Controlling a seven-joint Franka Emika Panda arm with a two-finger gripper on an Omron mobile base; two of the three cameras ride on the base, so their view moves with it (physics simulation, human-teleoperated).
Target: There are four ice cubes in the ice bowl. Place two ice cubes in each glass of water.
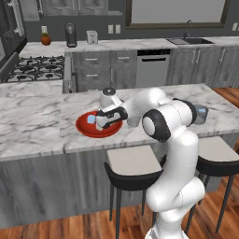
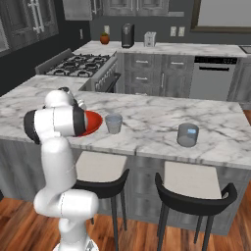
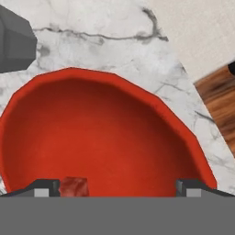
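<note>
A home kitchen is showing here. A gas stove (image 1: 35,67) is sitting on the left side, with a dishwasher (image 1: 152,67) set among grey cabinets (image 1: 100,70) and a sink with a faucet (image 1: 189,37) under a window. A marble-topped island (image 2: 147,122) is standing in front, two black bar stools (image 2: 193,188) tucked beneath it over wood flooring.

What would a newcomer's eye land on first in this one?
Probably the glossy red ice bowl near the front edge of the marble island counter, with the white arm bent low over it and its open end effector down in the bowl. Next, two grey glasses stand apart further along the counter.
</note>
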